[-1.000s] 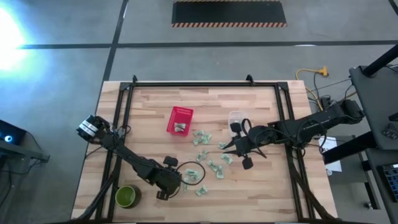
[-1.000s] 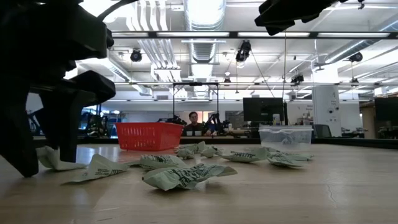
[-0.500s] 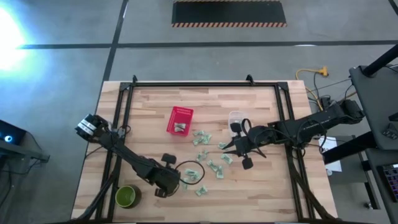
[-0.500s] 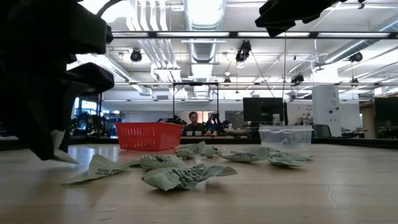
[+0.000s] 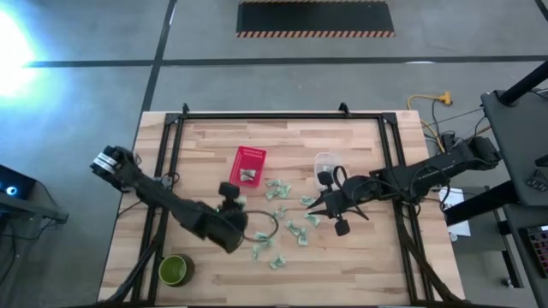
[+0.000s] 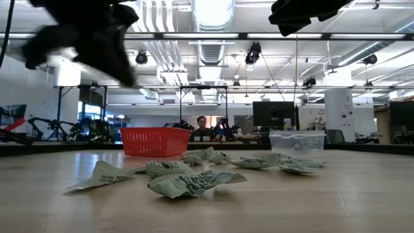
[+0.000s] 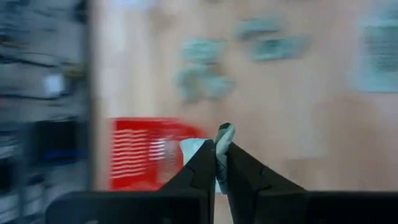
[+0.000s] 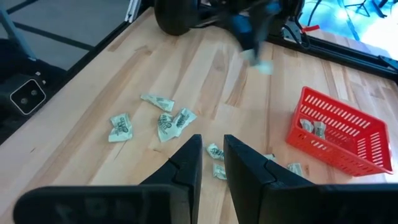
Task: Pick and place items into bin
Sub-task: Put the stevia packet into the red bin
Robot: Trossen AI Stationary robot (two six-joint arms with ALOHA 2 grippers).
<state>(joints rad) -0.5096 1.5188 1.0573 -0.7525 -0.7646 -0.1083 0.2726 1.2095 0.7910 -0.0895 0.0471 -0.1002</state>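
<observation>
Packets (image 5: pixel 276 224) scattered in the high view over the middle of the table (image 5: pixel 360 265), between red basket (image 5: pixel 247 165) and right pincer (image 5: pixel 330 205); two more inside the basket. Left pincer (image 5: pixel 229 195) raised just beside the basket's near corner, away from the loose packets. Green bowl (image 5: pixel 174 270) near the table's front left corner, clear container (image 5: pixel 324 161) close to the right pincer.

Low view: crumpled packets (image 6: pixel 187 183) lying flat on the table, nearest ones in front, others farther back before the red basket (image 6: pixel 155 141) and the clear container (image 6: pixel 296 142). Left arm blurred, high above the table at upper left. Person seated far behind.

Left wrist view: left pincer (image 7: pixel 219 155) clamped on one packet (image 7: pixel 222 138), pinched between the fingertips and sticking out past them, red basket (image 7: pixel 146 158) just behind.

Right wrist view: right pincer (image 8: pixel 211 152) nearly together, nothing between the fingers, hanging above loose packets (image 8: pixel 166 120); red basket (image 8: pixel 339 134) farther off with packets inside.
</observation>
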